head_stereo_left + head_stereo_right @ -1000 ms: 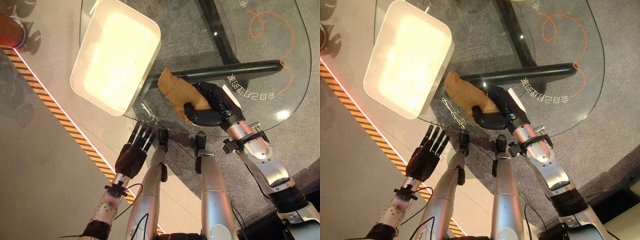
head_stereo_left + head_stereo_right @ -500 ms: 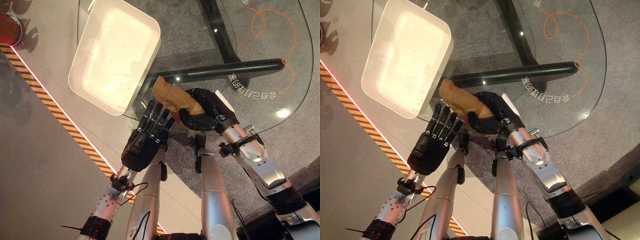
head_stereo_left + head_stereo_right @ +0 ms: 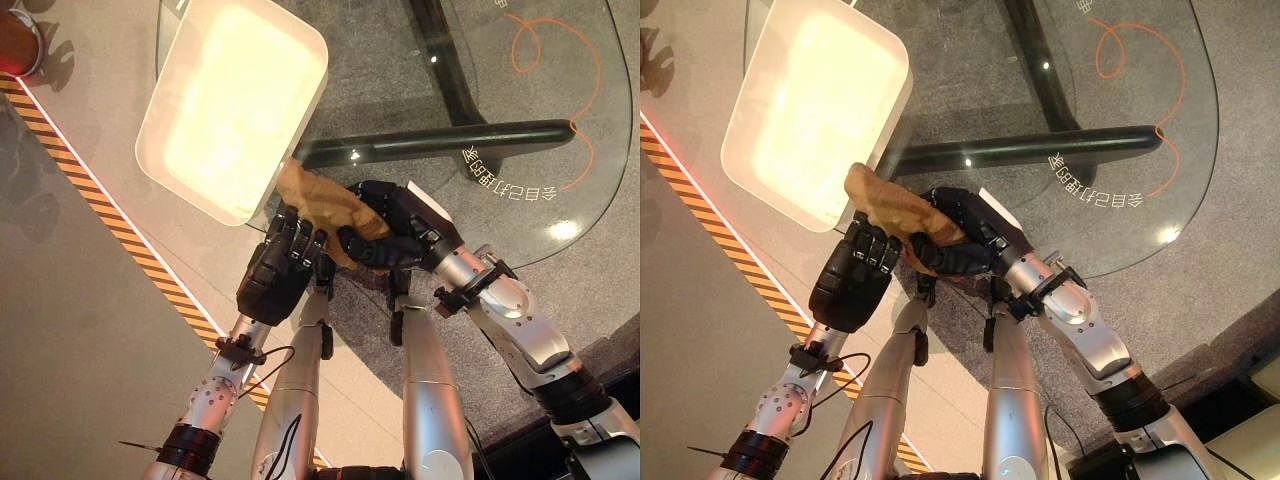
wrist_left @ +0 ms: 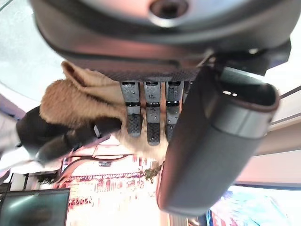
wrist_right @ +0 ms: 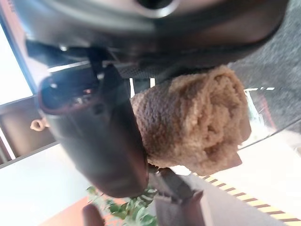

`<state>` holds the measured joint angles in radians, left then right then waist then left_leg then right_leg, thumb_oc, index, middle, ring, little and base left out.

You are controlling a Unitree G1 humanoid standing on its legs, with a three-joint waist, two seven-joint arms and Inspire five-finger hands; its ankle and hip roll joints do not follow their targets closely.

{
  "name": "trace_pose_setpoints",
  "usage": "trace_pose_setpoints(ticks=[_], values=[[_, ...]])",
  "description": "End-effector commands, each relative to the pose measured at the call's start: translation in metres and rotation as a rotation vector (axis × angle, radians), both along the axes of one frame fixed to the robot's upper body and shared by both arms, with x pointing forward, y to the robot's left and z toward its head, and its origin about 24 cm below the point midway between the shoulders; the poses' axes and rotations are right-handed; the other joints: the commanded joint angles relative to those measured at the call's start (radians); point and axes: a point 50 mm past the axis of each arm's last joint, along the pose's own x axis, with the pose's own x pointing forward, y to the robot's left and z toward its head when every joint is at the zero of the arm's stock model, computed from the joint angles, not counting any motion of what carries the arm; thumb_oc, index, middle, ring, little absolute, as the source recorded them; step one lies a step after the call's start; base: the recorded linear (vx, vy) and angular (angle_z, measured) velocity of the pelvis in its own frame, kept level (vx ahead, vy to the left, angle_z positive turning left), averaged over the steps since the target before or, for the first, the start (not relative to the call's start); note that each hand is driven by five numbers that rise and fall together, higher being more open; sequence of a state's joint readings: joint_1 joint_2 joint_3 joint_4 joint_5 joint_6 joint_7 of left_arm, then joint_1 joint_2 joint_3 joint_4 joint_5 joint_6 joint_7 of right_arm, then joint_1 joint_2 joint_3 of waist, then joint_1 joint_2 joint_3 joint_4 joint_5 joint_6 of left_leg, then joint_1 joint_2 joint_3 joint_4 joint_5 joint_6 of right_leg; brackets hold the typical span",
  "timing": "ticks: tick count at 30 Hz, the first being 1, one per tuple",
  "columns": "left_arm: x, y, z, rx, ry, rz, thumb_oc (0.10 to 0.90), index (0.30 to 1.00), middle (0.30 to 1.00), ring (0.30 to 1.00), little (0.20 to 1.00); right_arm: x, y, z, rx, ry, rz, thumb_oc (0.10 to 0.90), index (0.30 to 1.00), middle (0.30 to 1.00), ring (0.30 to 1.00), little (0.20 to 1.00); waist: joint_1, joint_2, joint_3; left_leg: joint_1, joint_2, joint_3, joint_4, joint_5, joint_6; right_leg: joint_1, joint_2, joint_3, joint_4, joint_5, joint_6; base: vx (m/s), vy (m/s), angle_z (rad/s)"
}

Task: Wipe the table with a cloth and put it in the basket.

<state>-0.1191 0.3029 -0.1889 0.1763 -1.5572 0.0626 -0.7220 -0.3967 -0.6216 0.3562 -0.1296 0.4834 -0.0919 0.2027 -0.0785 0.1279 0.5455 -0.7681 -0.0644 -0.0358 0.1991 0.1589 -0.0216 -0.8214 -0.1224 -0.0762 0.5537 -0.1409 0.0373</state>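
The right hand [image 3: 395,232] is curled round a brown cloth [image 3: 318,205]. Its thumb and fingers squeeze the cloth into a thick roll, and the right wrist view shows the roll [image 5: 197,120] bunched up tight against the thumb. The left hand [image 3: 277,268] comes up from the near left and meets the same cloth. Its open fingers [image 4: 149,113] lie against the near edge of the cloth, and the left wrist view shows them pressed into the fuzzy fabric. So both hands touch the cloth at once, with the right hand on its right side and the left hand on its near left side. The two hands are just beside each other.

The cloth is at the near edge of the table [image 3: 520,120], over the rim of the glass. You can look through the glass and see a dark bar [image 3: 440,142] and grey carpet under it. An orange curly line [image 3: 560,60] is drawn at the far right of the table.

A white basket [image 3: 232,100] sits at the far left, just beside the cloth. It hangs partly over the left edge of the table. Its near right corner is close to the top of the cloth. The cloth is not in the basket.

A yellow and black striped line [image 3: 130,250] runs across the floor on the left.
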Motion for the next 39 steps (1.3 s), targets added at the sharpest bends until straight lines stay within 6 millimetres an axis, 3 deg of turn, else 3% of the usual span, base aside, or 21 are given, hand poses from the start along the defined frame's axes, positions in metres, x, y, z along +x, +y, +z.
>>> trace_pose_setpoints(ticks=[1,7,11,20,31,39], values=[[-0.004,-0.001,0.012,-0.004,-0.065,-0.019,0.800,0.900,0.900,0.900,0.900,-0.060,0.039,0.075,0.297,-0.451,0.358,0.100,0.300,0.300,0.300,0.200,-0.016,0.004,-0.026,0.007,0.007,0.040,0.110,-0.104,0.013,0.031,0.051,0.079,-0.185,0.150,0.028,0.00,0.000,0.00],[-0.005,0.001,0.008,-0.014,-0.051,-0.004,0.800,0.900,0.900,0.900,0.900,-0.059,0.029,0.081,0.395,-0.506,0.269,0.100,0.300,0.300,0.300,0.200,-0.024,0.007,-0.026,0.013,0.006,0.046,0.102,-0.103,0.015,0.034,0.053,0.082,-0.194,0.155,0.030,0.00,0.031,-0.02],[-0.009,0.003,0.002,-0.024,-0.043,0.009,0.800,0.900,0.900,0.900,0.900,-0.069,0.022,0.091,0.483,-0.611,0.220,0.100,0.300,0.300,0.300,0.200,-0.032,0.012,-0.026,0.019,0.005,0.056,0.097,-0.105,0.015,0.037,0.054,0.084,-0.200,0.158,0.029,0.01,0.056,-0.09],[-0.010,0.002,0.001,-0.041,-0.047,0.015,0.800,0.900,0.900,0.900,0.900,-0.070,0.026,0.096,0.421,-0.580,0.253,0.100,0.300,0.300,0.300,0.200,-0.035,0.022,-0.026,0.026,0.007,0.067,0.088,-0.102,0.015,0.041,0.048,0.080,-0.204,0.154,0.025,0.01,0.032,-0.05],[-0.006,0.003,0.012,-0.009,-0.108,0.022,0.800,0.900,0.900,0.900,0.900,-0.060,0.043,0.076,0.218,-0.381,0.383,0.100,0.300,0.300,0.300,0.200,-0.028,0.018,-0.026,0.022,0.010,0.063,0.093,-0.100,0.012,0.042,0.038,0.069,-0.199,0.148,0.025,0.00,0.000,0.00],[0.002,-0.009,0.041,0.033,-0.226,0.004,0.800,0.900,0.900,0.900,0.900,-0.050,0.065,0.052,0.119,-0.197,0.421,0.100,0.300,0.300,0.300,0.200,-0.023,0.008,-0.026,0.016,0.009,0.055,0.098,-0.096,0.011,0.040,0.037,0.064,-0.197,0.148,0.023,0.00,-0.004,0.00]])
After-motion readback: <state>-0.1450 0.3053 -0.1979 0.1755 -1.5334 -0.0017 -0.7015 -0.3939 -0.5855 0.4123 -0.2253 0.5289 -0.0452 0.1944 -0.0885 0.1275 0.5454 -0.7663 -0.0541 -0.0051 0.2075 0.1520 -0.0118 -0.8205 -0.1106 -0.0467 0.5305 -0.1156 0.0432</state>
